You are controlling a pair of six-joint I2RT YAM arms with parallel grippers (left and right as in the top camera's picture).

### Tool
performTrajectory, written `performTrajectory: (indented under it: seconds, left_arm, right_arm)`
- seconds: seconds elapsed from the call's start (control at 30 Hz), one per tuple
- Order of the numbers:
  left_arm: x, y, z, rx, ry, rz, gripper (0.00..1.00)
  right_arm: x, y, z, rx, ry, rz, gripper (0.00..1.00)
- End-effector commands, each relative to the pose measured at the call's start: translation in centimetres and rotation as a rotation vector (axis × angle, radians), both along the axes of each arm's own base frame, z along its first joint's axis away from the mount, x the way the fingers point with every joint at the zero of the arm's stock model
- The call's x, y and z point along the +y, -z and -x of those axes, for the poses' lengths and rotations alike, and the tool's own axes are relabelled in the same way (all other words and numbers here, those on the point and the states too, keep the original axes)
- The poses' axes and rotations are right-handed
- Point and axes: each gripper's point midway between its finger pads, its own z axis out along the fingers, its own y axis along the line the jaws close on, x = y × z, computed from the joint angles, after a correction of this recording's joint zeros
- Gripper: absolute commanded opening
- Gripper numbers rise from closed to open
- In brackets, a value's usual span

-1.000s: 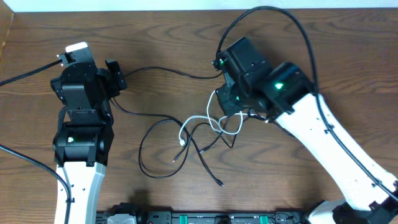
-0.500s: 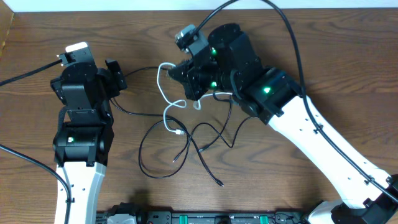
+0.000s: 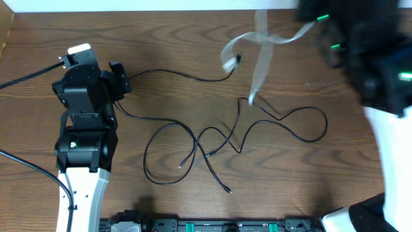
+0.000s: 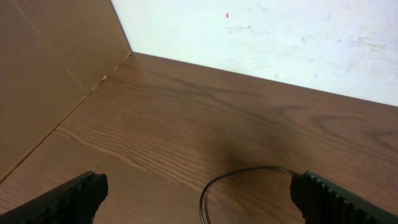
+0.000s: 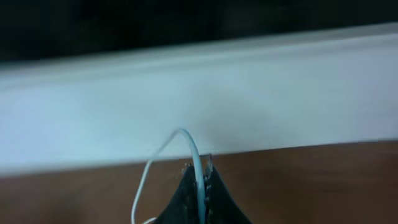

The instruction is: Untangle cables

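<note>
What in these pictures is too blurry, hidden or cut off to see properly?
Overhead: the white-and-black right arm is a blur cut by the frame edge.
Overhead: the thin white cable is a streaked ribbon; its plugs are unreadable.
Left wrist: the thin black cable leaves the bottom edge; ends unseen.
Right wrist: the right gripper pinches that white cable, whose lower run is cut off.
</note>
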Motion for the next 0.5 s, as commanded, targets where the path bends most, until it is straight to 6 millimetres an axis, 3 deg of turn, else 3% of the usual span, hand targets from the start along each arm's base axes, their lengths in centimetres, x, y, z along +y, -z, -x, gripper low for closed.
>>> performTrajectory:
  seconds: [0.0, 0.07, 0.17, 0.47]
  left_arm:
    - [-0.1, -0.6, -0.1, -0.006, 0.008, -0.013, 0.99]
    - [-0.1, -0.6, -0.1, -0.006, 0.008, -0.013, 0.99]
    - [-0.1, -0.6, -0.1, -0.006, 0.008, -0.013, 0.99]
    - [-0.1, -0.6, -0.1, -0.005, 0.008, -0.013, 0.99]
  right_arm:
    - [-9.4, -3.1, 3.0, -0.062, 0.403, 0.099, 0.01]
    - [-13.2, -3.5, 4.7, -0.058, 0.555, 0.129, 0.01]
    - [-16.5, -2.8, 5.9, -0.008, 0.659, 0.165, 0.01]
    - [-24.6, 3.0, 7.5, 0.232, 0.855, 0.223, 0.01]
